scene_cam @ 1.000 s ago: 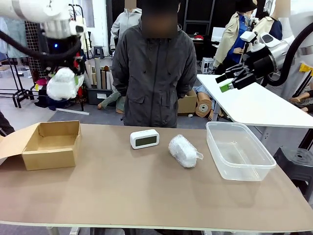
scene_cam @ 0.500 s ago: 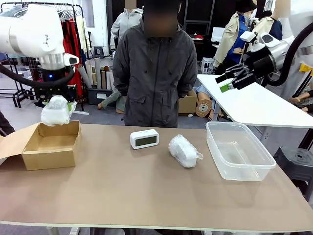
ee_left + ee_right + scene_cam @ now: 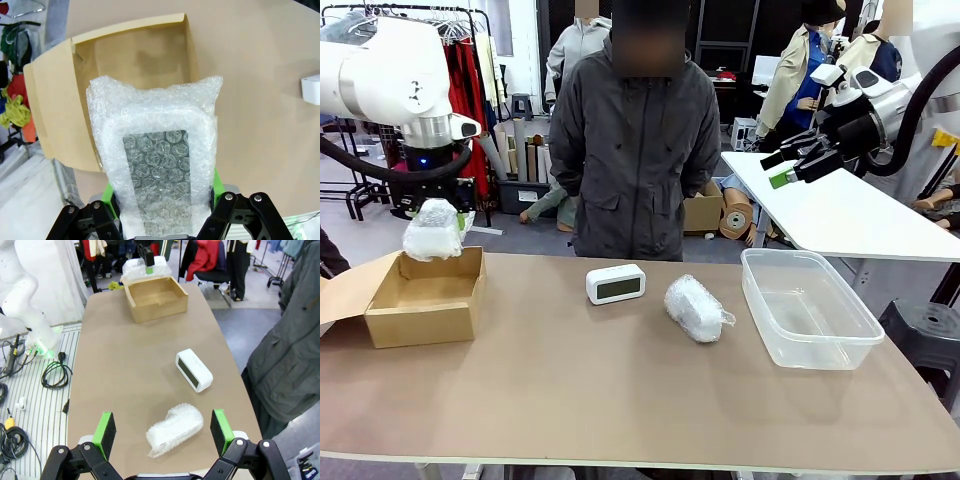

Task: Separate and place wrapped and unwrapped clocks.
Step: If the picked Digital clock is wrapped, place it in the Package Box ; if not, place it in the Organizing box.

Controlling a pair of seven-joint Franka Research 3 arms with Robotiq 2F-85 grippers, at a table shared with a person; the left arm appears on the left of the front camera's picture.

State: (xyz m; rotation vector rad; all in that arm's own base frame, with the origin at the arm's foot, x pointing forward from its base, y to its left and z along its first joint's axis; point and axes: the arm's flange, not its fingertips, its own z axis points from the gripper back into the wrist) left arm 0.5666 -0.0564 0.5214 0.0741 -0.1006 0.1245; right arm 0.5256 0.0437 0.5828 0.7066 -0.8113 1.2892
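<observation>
Bubble wrap fills your left gripper: its green pads are clamped on both sides of a wrapped clock, whose dark screen shows through the film. The bundle hangs just above the far rim of the open cardboard box, not touching it. From the wrist camera the box's bare floor lies straight below, with walls on all sides and one flap folded outward. The box sits at the left end of the table, close to its left edge. The bare white clock stands near the far edge in front of the person. Just beside it, apart from it, lies the second wrapped bundle, and the clear tub sits by the right edge. The whole near half of the tabletop is open, as is the stretch between box and white clock. Your right gripper hangs high off the far right, its jaws spread wide and holding nothing. Against a second ago, the left arm has come down and a little left, bringing the bundle from well above the box to its rim; over the last half second it has barely moved. The right arm, white clock, second bundle and tub have not shifted.
</observation>
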